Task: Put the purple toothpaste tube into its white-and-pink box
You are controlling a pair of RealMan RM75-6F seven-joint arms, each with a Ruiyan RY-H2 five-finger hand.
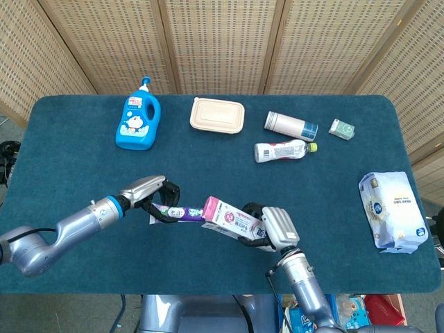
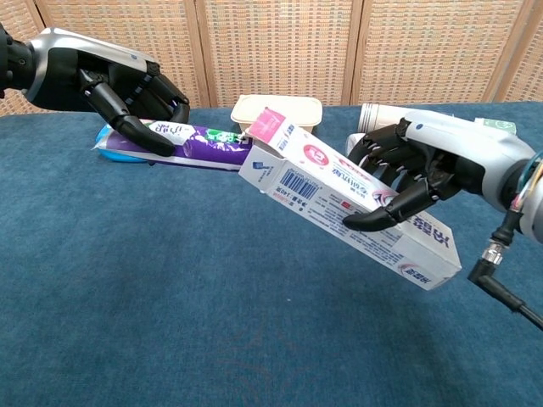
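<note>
At the left of the chest view we see the left hand (image 2: 127,89) with its fingers clamped around the purple toothpaste tube (image 2: 199,142), held level above the blue worktop (image 2: 170,297). The tube's right end meets the open flap end of the white-and-pink box (image 2: 352,199) (how far inside, we cannot tell). At centre right, the right hand (image 2: 424,165) has its fingers wrapped around the box, which tilts down toward the right.

Near the table's (image 1: 69,132) front, the left hand (image 1: 154,195) holds the purple toothpaste tube (image 1: 177,211), its tip meeting the box (image 1: 232,220) gripped by the right hand (image 1: 272,227).
</note>
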